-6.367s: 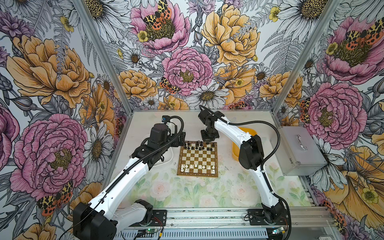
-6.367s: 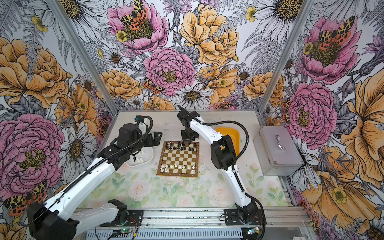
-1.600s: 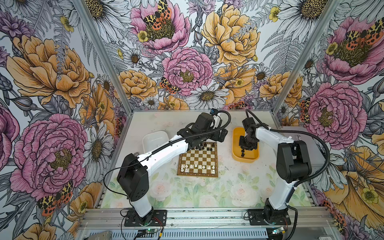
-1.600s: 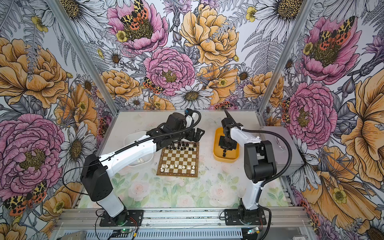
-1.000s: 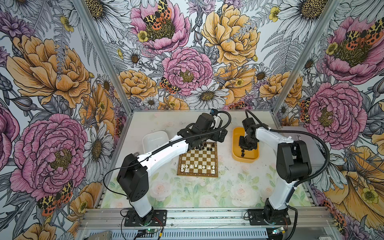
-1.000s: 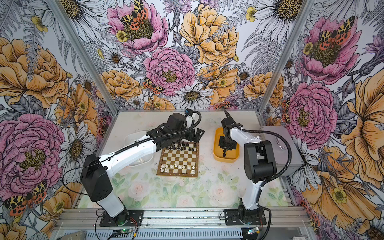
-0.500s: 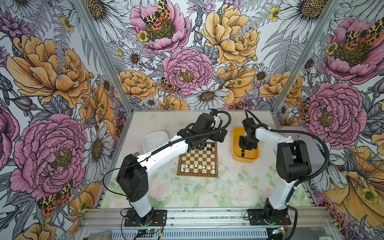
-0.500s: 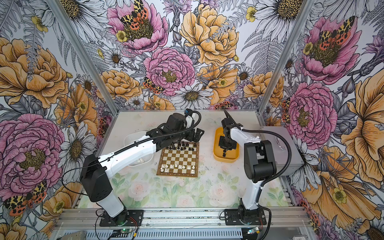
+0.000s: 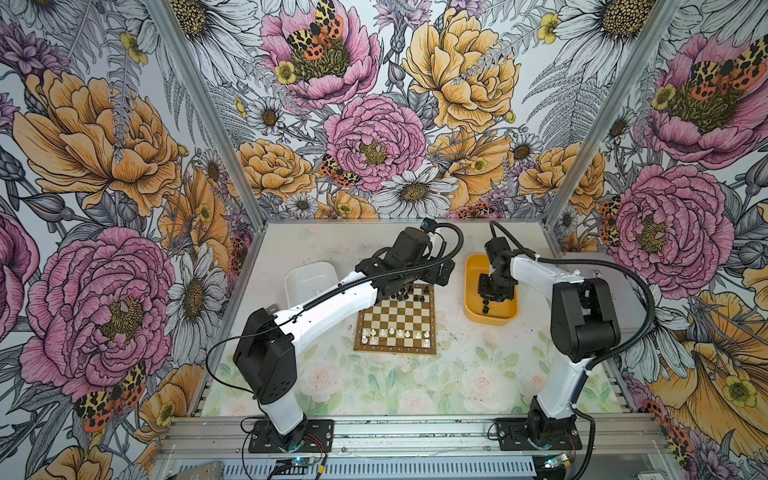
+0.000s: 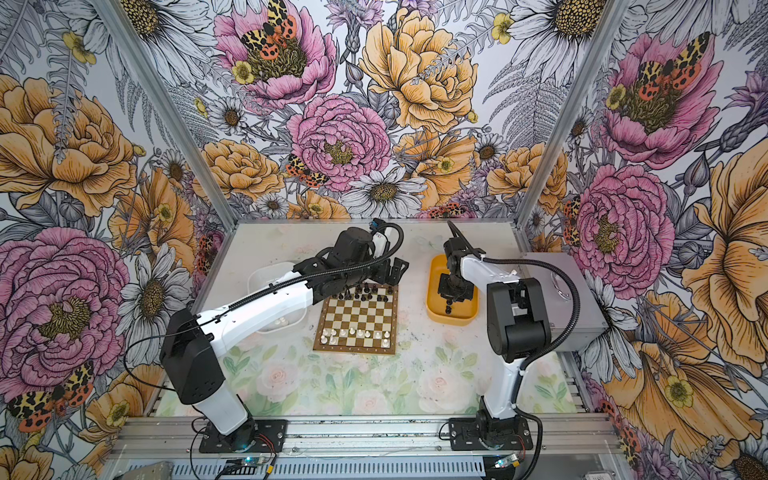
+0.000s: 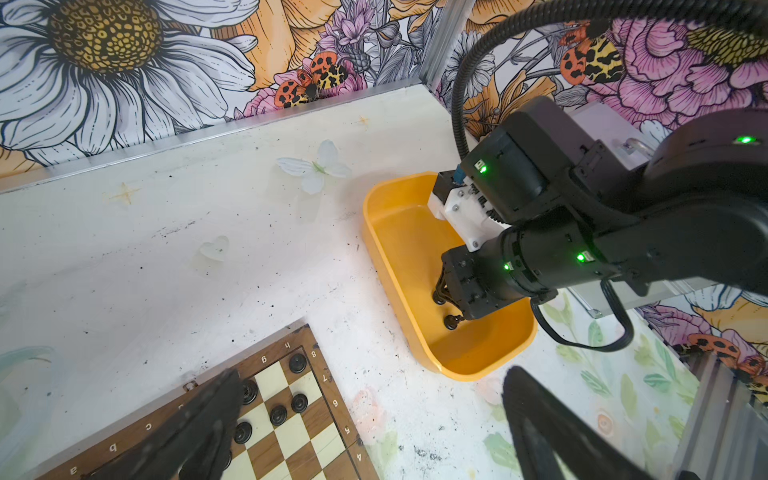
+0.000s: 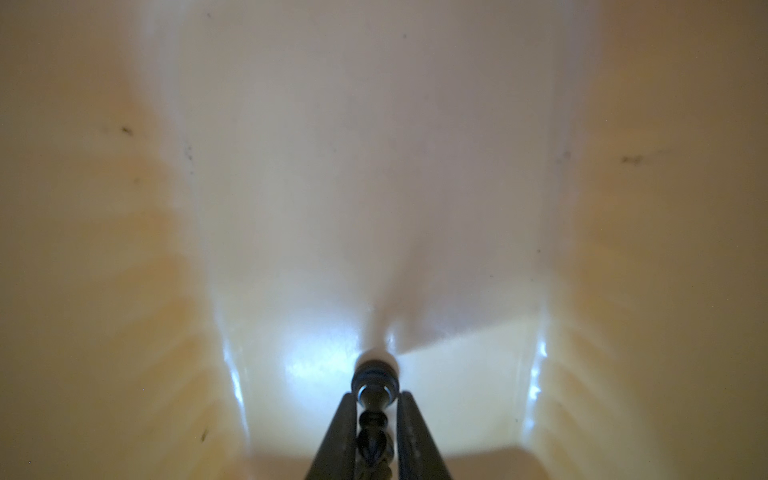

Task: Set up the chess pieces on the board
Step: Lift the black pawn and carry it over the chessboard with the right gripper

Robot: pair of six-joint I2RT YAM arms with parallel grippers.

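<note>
Two white chessmen (image 10: 281, 321) lie in the white tray (image 10: 259, 276), visible in a top view alone. The left gripper (image 9: 439, 274) gapes empty over the far edge of the board (image 9: 397, 318). In the yellow tray (image 9: 471, 307), the narrowed right gripper (image 12: 376, 394) flanks a black piece (image 12: 375, 374) lying lengthwise, base outward; grip unclear.

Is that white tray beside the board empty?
Not empty: the white tray holds at least two white chess pieces, visible in a top view.
</note>
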